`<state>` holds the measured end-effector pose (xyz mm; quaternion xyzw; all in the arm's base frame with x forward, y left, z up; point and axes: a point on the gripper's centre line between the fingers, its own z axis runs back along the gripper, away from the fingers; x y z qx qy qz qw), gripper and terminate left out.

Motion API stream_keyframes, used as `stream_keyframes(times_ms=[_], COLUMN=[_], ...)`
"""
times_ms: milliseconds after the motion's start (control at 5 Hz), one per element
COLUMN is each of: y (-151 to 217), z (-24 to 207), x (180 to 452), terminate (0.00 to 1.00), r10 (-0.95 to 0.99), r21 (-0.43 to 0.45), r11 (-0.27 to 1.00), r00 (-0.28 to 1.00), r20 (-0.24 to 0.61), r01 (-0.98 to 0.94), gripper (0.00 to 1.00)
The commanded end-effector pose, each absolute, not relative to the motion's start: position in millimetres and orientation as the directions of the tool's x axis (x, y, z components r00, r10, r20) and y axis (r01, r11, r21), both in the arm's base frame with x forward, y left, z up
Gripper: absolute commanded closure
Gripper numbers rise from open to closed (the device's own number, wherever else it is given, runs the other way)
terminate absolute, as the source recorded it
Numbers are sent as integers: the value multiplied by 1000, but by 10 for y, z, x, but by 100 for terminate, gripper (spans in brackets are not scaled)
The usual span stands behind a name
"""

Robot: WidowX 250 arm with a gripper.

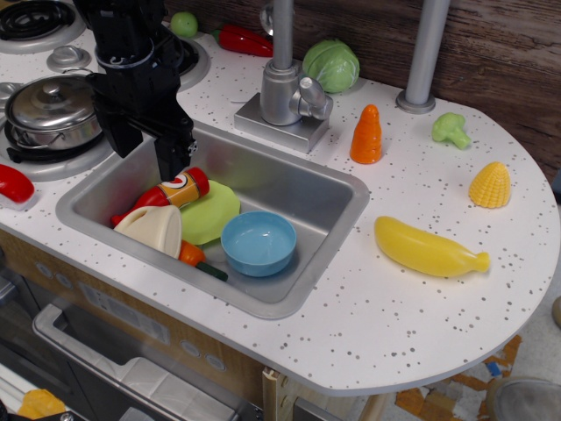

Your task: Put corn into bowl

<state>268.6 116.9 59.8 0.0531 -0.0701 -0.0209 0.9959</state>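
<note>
The corn (489, 184), a stubby yellow ribbed half cob, stands on the white counter at the far right. The light-blue bowl (259, 243) sits empty in the steel sink (329, 189), near its front edge. My black gripper (149, 160) hangs over the left end of the sink, above a ketchup bottle (178, 189). Its jaws are open and hold nothing. The gripper is far left of the corn and up-left of the bowl.
In the sink lie a lime-green plate (213, 213), a cream cup (151, 230) and a small carrot (196, 257). A banana (429, 248), orange carrot (366, 136), broccoli (451, 129), cabbage (331, 64) and the faucet (285, 88) stand on the counter. A pot (53, 110) sits on the stove.
</note>
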Motion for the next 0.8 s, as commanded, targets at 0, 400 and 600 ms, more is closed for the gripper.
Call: stream_keyframes(times_ms=[0, 400, 600], y=[1169, 615, 217], z=[598, 712, 856], x=[2686, 3254, 3521], terminate=[0, 0, 0], r10=[-49, 125, 149], r21=[109, 97, 32], r11=[993, 983, 986], r00=[989, 958, 948], r20=[137, 256, 281], r01=[34, -154, -164], gripper=[0, 0, 0])
